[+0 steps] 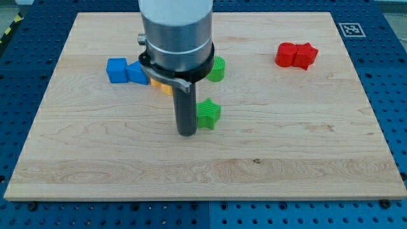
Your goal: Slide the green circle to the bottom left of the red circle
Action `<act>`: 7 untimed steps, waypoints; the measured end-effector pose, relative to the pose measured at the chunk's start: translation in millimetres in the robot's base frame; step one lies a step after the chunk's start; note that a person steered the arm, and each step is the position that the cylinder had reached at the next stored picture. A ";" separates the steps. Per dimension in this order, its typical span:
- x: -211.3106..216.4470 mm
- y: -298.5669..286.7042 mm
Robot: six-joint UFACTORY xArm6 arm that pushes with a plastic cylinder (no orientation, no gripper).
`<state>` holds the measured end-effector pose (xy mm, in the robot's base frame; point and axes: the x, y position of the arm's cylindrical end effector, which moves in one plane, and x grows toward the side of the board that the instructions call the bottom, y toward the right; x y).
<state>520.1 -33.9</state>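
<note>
The green circle [217, 69] lies near the board's middle, half hidden behind the arm's grey body. The red circle [287, 55] sits at the view's upper right, touching a red star-shaped block [306, 56] on its right. My tip [186, 133] rests on the board below and left of the green circle. It stands right against the left side of a green star-shaped block [208, 114].
A blue cube [117, 70] and a second blue block [137, 73] sit at the view's left. A yellow-orange block [162, 86] peeks out behind the arm. The wooden board [76, 159] has blue pegboard all round it.
</note>
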 end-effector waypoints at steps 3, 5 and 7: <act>-68.2 4.1; -118.5 19.7; -155.6 31.9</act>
<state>364.5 -1.9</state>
